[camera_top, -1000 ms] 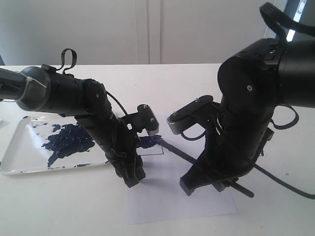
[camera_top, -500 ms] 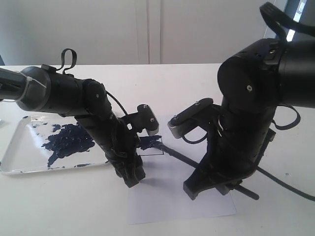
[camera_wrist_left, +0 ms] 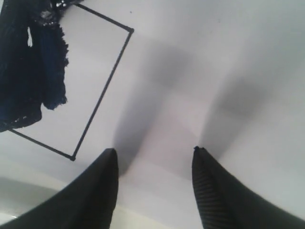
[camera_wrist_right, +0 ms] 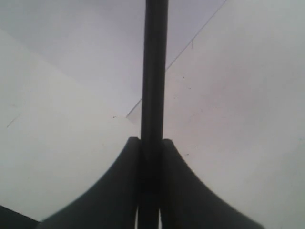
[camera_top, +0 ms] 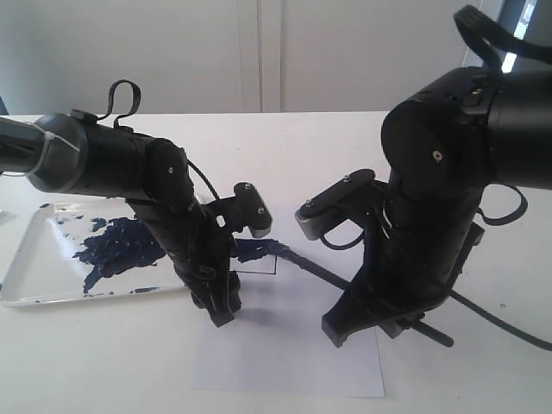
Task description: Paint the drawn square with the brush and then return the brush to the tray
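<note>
Exterior view: white paper sheet [camera_top: 293, 362] slid beneath our spread left pincer [camera_wrist_left: 153, 150]; right pincer [camera_wrist_right: 150, 140] pinches thin black brush [camera_wrist_right: 155, 57]; outlined square [camera_wrist_left: 90, 86] needs re-aiming.

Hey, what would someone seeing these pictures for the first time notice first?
Probably the bulky black left arm and right arm crowding a white paper sheet, the right tool shut on a long black brush. Next, the dark navy paint: a big blotch in the tray at the exterior view's left, and a patch filling part of the drawn square, beside the open left tool.
</note>
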Robot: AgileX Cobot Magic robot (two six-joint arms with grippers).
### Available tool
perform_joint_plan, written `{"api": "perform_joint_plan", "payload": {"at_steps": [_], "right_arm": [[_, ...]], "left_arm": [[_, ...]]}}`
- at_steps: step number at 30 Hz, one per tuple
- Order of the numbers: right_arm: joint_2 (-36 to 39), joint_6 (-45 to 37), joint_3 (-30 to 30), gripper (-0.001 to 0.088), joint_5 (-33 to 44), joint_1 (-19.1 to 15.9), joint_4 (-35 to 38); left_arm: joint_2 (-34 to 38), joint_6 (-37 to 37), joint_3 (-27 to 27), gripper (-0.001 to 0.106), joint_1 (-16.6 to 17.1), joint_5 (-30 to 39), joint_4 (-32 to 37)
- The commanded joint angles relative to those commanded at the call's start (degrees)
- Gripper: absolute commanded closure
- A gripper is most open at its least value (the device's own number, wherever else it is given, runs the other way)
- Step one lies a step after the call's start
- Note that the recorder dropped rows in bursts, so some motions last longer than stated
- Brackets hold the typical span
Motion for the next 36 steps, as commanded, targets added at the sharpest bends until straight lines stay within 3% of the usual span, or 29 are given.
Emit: {"api": "perform_joint_plan", "payload": {"at_steps": [17,36], "right_arm": [[0.0,-7.6,0.0,0.0868,1.6,0.0,9.2],[0.0,-2.0,0.0,0.0868,1.8,0.0,1.8]], "left_arm": [[0.0,0.0,0.0,0.052,0.0,-0.6,-0.1],[0.0,0.0,0.0,0.052,0.0,-0.7,-0.1]]}}
